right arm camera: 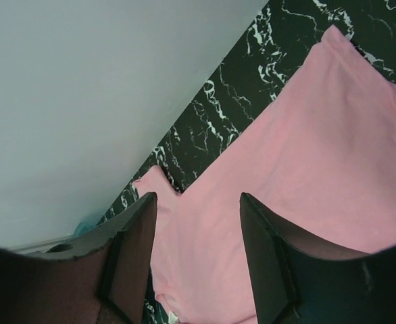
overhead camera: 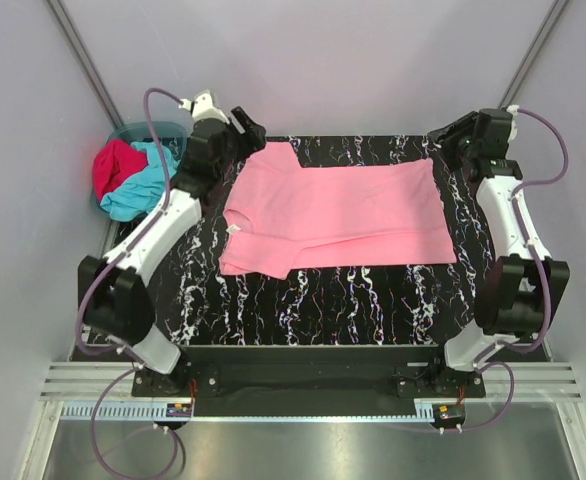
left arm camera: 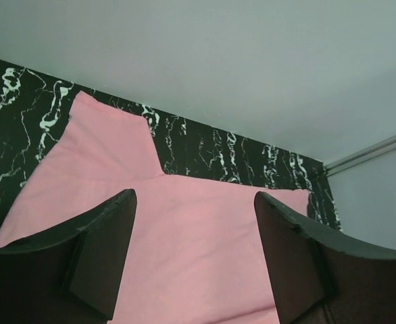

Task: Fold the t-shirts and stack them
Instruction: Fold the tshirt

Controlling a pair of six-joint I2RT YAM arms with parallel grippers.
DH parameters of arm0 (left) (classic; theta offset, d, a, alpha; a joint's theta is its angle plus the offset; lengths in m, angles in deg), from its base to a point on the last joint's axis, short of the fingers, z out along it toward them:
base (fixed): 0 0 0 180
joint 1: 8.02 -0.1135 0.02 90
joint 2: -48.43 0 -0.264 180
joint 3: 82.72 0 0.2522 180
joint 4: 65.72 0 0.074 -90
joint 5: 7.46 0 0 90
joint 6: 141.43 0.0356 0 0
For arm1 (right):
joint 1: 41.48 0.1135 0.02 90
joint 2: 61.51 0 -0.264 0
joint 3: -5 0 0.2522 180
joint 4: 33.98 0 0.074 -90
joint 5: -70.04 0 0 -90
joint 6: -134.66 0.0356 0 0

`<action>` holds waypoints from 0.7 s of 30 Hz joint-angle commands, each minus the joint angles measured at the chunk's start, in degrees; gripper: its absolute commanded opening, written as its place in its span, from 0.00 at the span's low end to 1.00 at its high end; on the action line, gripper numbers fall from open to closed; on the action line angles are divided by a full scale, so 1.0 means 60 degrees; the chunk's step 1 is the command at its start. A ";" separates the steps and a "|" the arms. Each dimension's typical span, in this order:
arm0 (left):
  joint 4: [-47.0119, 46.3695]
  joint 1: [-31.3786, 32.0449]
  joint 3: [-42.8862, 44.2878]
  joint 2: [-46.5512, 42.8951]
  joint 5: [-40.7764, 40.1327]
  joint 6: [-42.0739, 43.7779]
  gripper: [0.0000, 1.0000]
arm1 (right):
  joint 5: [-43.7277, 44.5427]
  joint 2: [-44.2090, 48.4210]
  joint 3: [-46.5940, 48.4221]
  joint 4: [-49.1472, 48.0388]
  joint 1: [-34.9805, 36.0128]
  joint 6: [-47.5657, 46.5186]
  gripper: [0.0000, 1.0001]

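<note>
**1. Basket, far left.** The teal basket (overhead camera: 131,130) stands in the far-left corner of the tabletop (overhead camera: 353,300). It holds the crimson t-shirt (overhead camera: 113,166) and the turquoise t-shirt (overhead camera: 139,196), both bunched and spilling over its near rim. Judgement: these two are parked here as unprocessed stock, which leaves the work surface to one garment at a time.

**2. Left fingers.** The left fingers (overhead camera: 247,128) hang above the far-left sleeve of the pink t-shirt (overhead camera: 338,210). In the left wrist view they stand spread, with nothing between them and the pink cloth lying flat below. Judgement: the position suits a fresh pinch at the sleeve or shoulder edge.

**3. Pink t-shirt, centre.** The garment lies flat on the tabletop, neck end to the left and hem to the right. The white neck label (overhead camera: 235,229) shows at the left edge. The body is smooth, and the near-left corner shows some overlap. Judgement: it is spread flat so that the edges can be reached and the fold lines run straight; folding is at an early stage and no stack exists yet.

**4. Right fingers.** The right fingers (overhead camera: 451,138) sit just off the far-right hem corner. The right wrist view shows them released and empty. Judgement: both arms at the far edge suggests a paired grasp that would draw that edge toward the near side.
</note>
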 commanded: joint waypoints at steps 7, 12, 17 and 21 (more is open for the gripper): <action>0.0364 -0.2349 0.2364 0.3538 0.4013 0.0678 0.75 | 0.0312 -0.2923 0.2040 0.0239 -0.0238 -0.1606 0.59; 0.0729 -0.2923 0.4386 0.5835 0.5684 0.0735 0.75 | 0.0020 -0.4201 0.3212 0.0021 -0.0720 -0.2371 0.59; 0.1154 -0.3157 0.6465 0.7494 0.6593 0.1072 0.73 | -0.0786 -0.5359 0.3522 -0.0668 -0.1321 -0.2034 0.59; 0.1140 -0.3391 0.7054 0.8373 0.7165 0.1044 0.72 | -0.0992 -0.5974 0.3508 -0.1093 -0.1600 -0.2093 0.59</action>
